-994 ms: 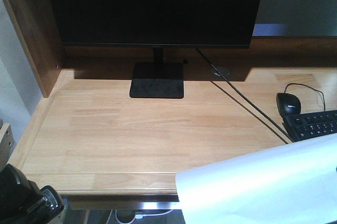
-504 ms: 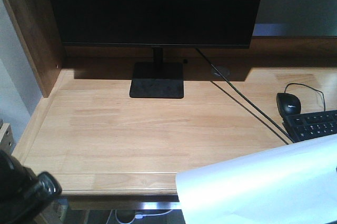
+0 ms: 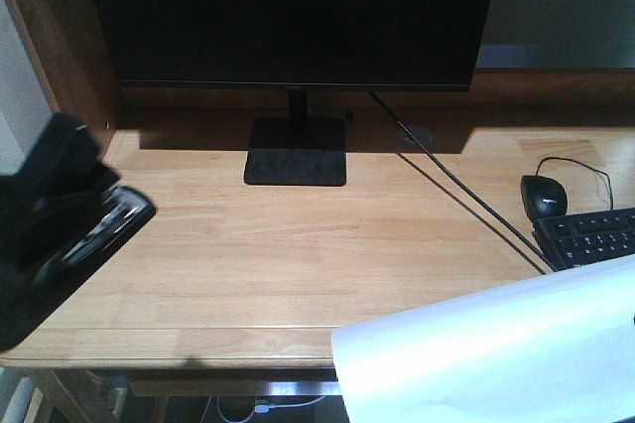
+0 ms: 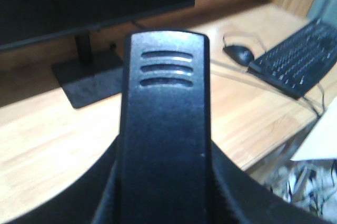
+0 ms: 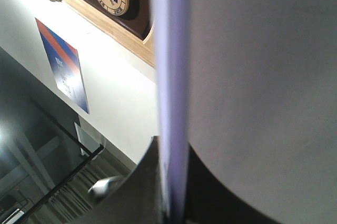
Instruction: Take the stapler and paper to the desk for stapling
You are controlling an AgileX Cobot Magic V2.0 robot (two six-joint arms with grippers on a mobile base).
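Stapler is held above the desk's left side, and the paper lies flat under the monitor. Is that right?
No. The paper is not under the monitor: the exterior front-facing view shows it at the front right, crossing the desk's front edge. The stapler is above the desk's left side, as stated.

Stapler [image 3: 104, 224] over desk [image 3: 298, 264] left, paper [image 3: 496, 353] front right, monitor [image 3: 288, 6] behind
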